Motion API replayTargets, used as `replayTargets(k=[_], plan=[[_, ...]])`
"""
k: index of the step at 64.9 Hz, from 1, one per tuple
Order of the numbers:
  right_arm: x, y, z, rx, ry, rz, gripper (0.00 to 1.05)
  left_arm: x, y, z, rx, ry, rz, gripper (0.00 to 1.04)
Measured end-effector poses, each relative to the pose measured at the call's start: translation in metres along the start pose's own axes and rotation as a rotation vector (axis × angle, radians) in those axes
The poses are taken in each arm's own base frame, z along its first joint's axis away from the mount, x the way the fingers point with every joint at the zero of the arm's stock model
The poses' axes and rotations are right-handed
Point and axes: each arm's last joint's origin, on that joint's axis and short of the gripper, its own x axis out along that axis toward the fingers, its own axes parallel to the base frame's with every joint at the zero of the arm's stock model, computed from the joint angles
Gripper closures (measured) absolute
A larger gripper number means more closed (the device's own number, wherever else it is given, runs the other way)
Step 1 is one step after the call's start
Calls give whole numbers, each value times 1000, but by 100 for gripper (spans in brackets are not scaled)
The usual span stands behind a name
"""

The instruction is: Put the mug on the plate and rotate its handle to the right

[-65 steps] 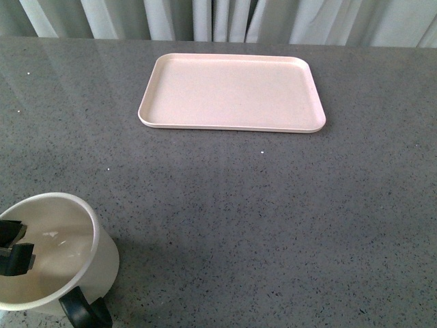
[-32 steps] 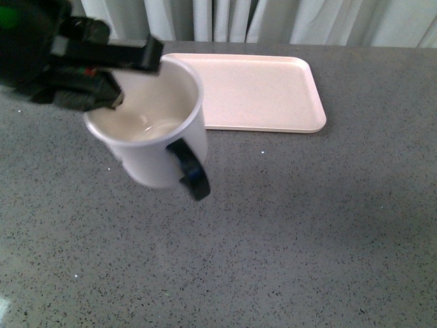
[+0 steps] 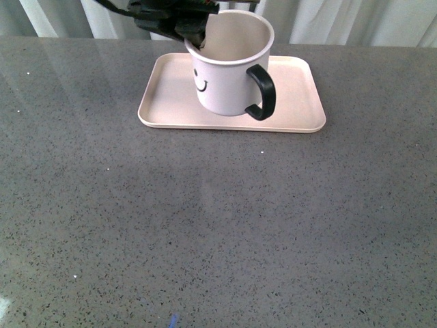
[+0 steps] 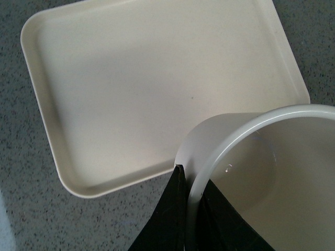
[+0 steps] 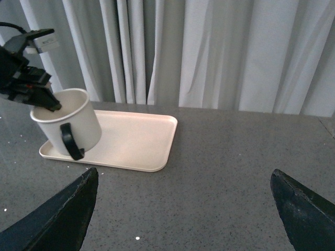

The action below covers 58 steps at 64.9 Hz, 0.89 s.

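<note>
Only the tip of the left pincer [image 3: 196,39] shows, because the top of the front view cuts it off. It is clenched on the far-left rim of the mug [image 3: 229,75], one finger inside and one outside. The smiley face [image 3: 200,85] is partly turned away. I cannot tell if the mug's bottom touches the plate [image 3: 297,102] or hangs just over it.

There is one mug, one plate and two pincers. The right pincer [image 5: 183,172] is spread wide and holds nothing, well apart from the plate.

The handle [image 3: 263,92] points right and a bit near. The mug is over the plate's middle, close to its near rim. The plate lies near the far edge of the tabletop [image 3: 218,225], by the curtain [image 5: 220,52]. A wide stretch of grey tabletop lies on the near side.
</note>
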Motion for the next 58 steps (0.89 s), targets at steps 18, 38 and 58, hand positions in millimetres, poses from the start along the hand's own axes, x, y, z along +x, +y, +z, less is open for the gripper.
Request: replayTargets(k=[18, 38, 58], plan=[[0, 0, 0, 0, 0, 0, 9, 26, -3, 25, 4, 8, -5, 103], [0, 0, 0, 0, 0, 0, 9, 56, -1, 31, 20, 70, 0, 103], [0, 0, 0, 0, 0, 0, 9, 78, 5, 40, 24, 104, 8, 103]])
